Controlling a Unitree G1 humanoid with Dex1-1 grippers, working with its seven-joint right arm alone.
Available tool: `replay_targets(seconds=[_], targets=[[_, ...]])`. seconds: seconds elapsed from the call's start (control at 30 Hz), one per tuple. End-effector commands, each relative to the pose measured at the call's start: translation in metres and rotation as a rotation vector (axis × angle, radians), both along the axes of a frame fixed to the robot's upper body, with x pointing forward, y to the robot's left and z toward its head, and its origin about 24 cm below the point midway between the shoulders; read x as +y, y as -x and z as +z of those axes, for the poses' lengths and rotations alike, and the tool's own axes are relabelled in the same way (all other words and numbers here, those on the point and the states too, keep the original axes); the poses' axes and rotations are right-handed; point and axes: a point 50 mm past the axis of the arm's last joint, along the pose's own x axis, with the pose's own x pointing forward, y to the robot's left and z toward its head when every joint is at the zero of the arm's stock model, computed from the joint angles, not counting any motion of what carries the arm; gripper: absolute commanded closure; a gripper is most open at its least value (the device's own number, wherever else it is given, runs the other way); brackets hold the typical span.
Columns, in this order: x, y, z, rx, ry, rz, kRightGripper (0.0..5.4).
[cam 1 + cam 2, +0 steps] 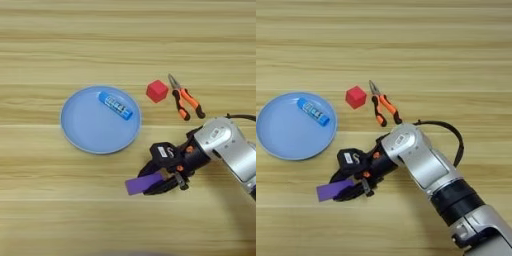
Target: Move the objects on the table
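My right gripper (150, 181) is letting go of the flat purple block (142, 183), which sticks out to the left between the two black fingers just above the table (50, 220). The block sits below and right of the round light-blue plate (82, 127). A blue tube with a white label (115, 105) lies on the plate's upper right part. A small red cube (157, 91) rests to the right of the plate, with orange-handled pliers (184, 98) beside it. In the right eye view the gripper (342, 189) is letting go of the purple block (332, 190) the same way.
The silver forearm (426, 165) comes in from the lower right, with a black cable (453, 132) looping over it near the pliers (383, 105).
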Motion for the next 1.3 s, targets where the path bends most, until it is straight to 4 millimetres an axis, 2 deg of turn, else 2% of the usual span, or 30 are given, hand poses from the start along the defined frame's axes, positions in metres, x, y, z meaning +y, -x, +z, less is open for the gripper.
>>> replay_targets(seconds=[0.03,0.27,0.6,0.77,1.03,1.3], targets=[[-0.002,-0.015,0.02,-0.104,-0.021,-0.034,3.14],[0.002,-0.021,0.03,-0.129,-0.074,-0.057,2.41],[0.006,-0.031,0.065,-0.19,-0.212,-0.098,1.45],[0.007,-0.042,0.082,-0.24,-0.288,-0.166,0.9],[0.013,-0.068,0.103,-0.34,-0.408,-0.377,0.05],[0.02,-0.088,0.107,-0.382,-0.407,-0.571,0.05]])
